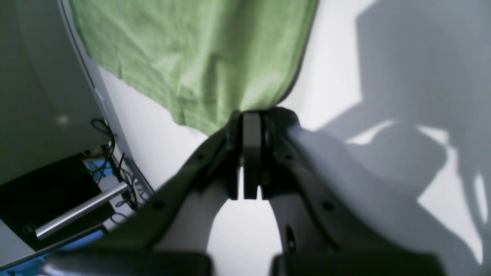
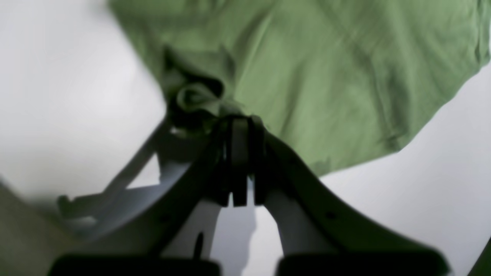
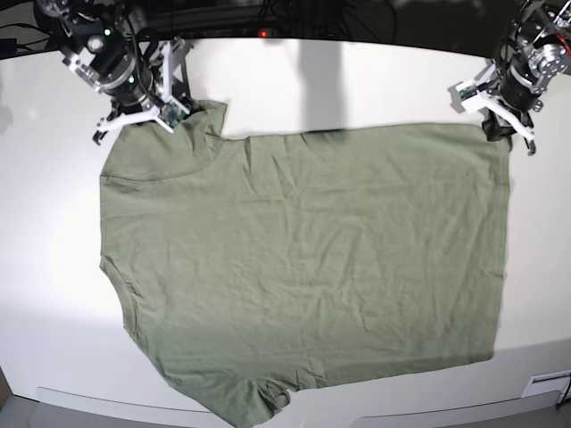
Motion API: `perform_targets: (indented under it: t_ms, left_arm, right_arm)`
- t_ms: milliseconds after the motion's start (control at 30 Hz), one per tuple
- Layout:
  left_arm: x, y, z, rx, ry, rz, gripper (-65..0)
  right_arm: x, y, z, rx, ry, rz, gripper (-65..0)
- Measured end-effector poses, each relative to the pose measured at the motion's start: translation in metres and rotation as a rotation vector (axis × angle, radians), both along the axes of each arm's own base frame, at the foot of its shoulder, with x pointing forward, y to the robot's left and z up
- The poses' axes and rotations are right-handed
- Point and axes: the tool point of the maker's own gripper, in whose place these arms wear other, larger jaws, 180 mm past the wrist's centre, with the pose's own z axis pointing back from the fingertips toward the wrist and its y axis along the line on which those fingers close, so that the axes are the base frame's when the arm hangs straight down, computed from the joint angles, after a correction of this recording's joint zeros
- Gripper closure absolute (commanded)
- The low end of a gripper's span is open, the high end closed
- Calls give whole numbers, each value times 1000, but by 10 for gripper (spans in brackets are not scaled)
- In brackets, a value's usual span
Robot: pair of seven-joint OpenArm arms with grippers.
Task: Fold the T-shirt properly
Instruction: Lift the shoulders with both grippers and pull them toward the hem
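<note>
The olive-green T-shirt (image 3: 303, 267) lies spread flat and wrinkled on the white table, neck side to the left and hem to the right in the base view. My left gripper (image 3: 496, 131) is at the far right corner of the hem. In the left wrist view its jaws (image 1: 251, 115) are shut on a pinch of the green cloth (image 1: 191, 57). My right gripper (image 3: 183, 114) is at the far left, by the far sleeve. In the right wrist view it (image 2: 239, 120) is shut on a bunched fold of the fabric (image 2: 326, 76). The other sleeve lies at the near edge.
The white table (image 3: 357, 80) runs out to a near edge (image 3: 89, 397), close under the shirt's lower sleeve. In the left wrist view the table's side edge shows, with a metal bar (image 1: 80, 211) and cables below it. Dark equipment and cables line the far side.
</note>
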Motion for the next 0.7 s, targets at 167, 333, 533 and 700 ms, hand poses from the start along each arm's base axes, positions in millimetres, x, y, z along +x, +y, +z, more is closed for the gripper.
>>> perform_targets:
  t_ms: [167, 333, 533, 700]
  left_arm:
    - [2, 1, 1, 6, -3, 4, 0]
    - [24, 3, 7, 16, -29, 11, 0]
    - [44, 6, 16, 13, -59, 48, 0]
    - [42, 9, 13, 37, -20, 49, 0]
  right_arm:
    - [15, -1, 7, -3, -34, -2, 0]
    - [31, 3, 13, 40, -56, -19, 0]
    - [50, 5, 7, 64, -75, -75, 0]
    - [70, 12, 17, 90, -122, -84, 0]
